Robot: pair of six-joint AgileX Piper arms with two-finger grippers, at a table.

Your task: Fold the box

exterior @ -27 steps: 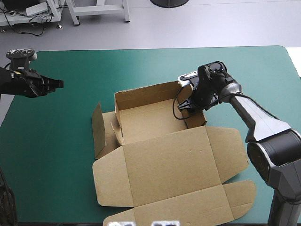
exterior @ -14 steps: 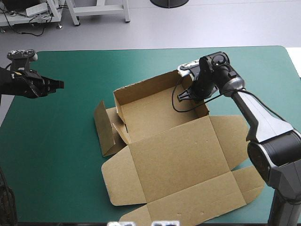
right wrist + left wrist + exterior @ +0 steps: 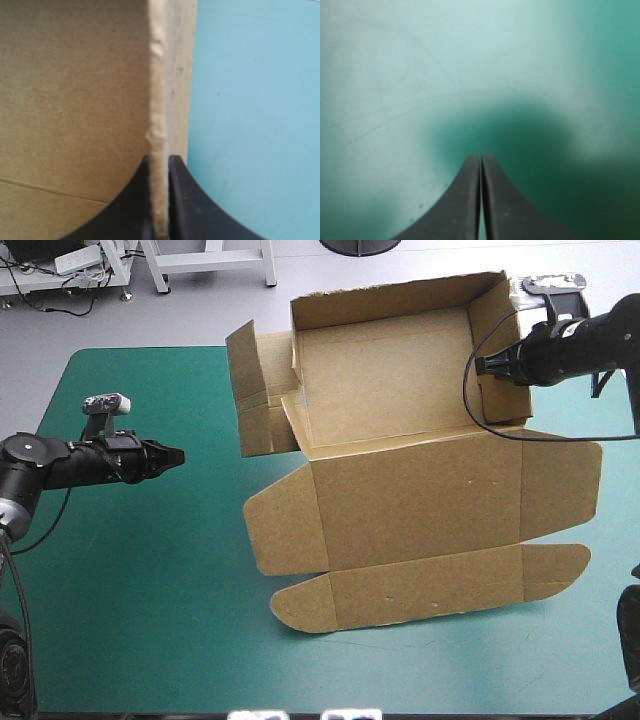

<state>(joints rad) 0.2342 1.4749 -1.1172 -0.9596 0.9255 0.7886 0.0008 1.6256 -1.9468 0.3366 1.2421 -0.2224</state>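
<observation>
Holds the big brown cardboard box tipped up over the far side of the teal-green table cover, with the right black two-finger gripper pinched tight on the box's right wall. Points the left black two-finger gripper, closed and empty, at the box from well apart.
</observation>
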